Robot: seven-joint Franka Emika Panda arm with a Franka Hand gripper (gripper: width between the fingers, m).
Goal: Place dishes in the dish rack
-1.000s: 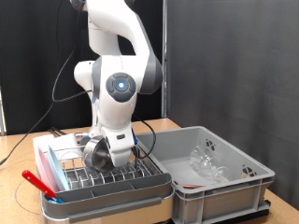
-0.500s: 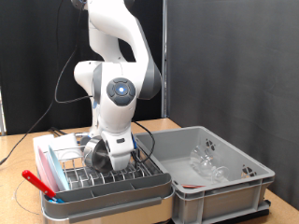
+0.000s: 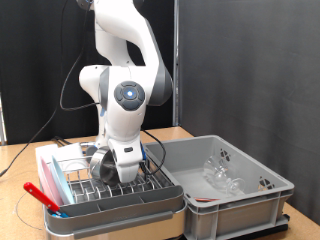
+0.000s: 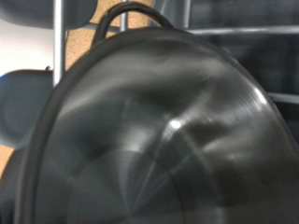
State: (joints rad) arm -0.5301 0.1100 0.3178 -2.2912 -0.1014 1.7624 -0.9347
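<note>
The dish rack (image 3: 130, 190), silver wire in a dark grey and steel tray, stands at the lower left of the exterior view. My gripper (image 3: 118, 165) reaches down into it, right against a small shiny steel bowl (image 3: 101, 164) that rests tilted among the prongs. In the wrist view the steel bowl (image 4: 168, 140) fills almost the whole picture, with rack wires (image 4: 58, 37) behind it; my fingertips do not show there. A pale blue plate (image 3: 68, 180) seems to stand on edge in the rack's left part. Clear glass pieces (image 3: 222, 176) lie in the grey bin.
The large grey plastic bin (image 3: 245, 200) sits directly beside the rack on the exterior view's right. A red utensil (image 3: 38, 194) lies along the rack's left front corner. Both stand on a wooden table (image 3: 20, 160), with a black curtain behind.
The arm sank and shifted very slightly over the rack a second ago; since half a second ago nothing visibly moved.
</note>
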